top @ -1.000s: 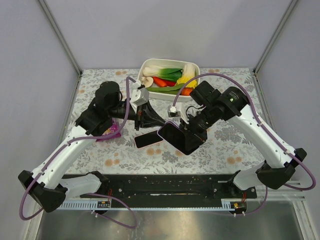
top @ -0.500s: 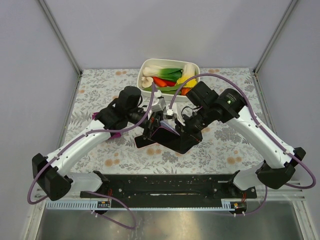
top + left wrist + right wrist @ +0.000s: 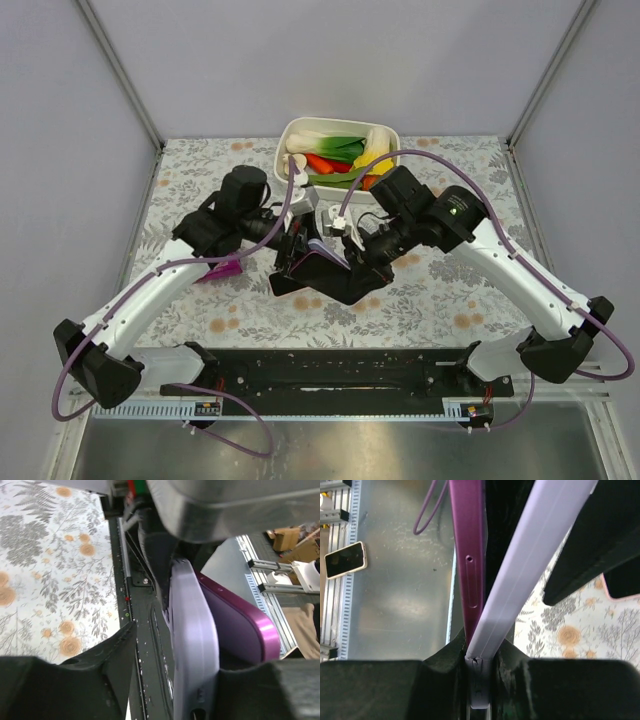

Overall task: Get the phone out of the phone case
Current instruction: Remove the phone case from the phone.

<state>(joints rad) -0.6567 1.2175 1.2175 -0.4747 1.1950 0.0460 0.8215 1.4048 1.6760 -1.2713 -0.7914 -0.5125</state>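
Working above the middle of the floral-patterned table (image 3: 430, 300), just on the near side of the tub, and sitting midway through the peeling step: prising the lilac soft phone case (image 3: 192, 630) off the glossy magenta phone (image 3: 240, 625) while holding both on edge, clear of the tabletop, between the two arms. Judging the split as partly done. In the right wrist view, finding the two spreading into a narrow V, with case on the right and phone on the left, and joining only at the near end.

Clamping that joined end with the right gripper (image 3: 480, 680), with jaws almost together; not being able to tell whether pinching the case alone or the phone with it. Straddling the other end with the left gripper (image 3: 170, 690), with jaws partway apart and a gap showing on one side of the case, so apparently grasping nothing yet.

Judging the next move as closing the left jaws on one layer only, then drawing it away from the right grip without catching both or dropping the phone.

Noting at the far middle a white rectangular plastic tub (image 3: 340, 122), carrying green leafy stalks (image 3: 340, 148), a red pepper (image 3: 325, 163), a yellow piece (image 3: 372, 158) and a pale mushroom-like piece (image 3: 293, 160).
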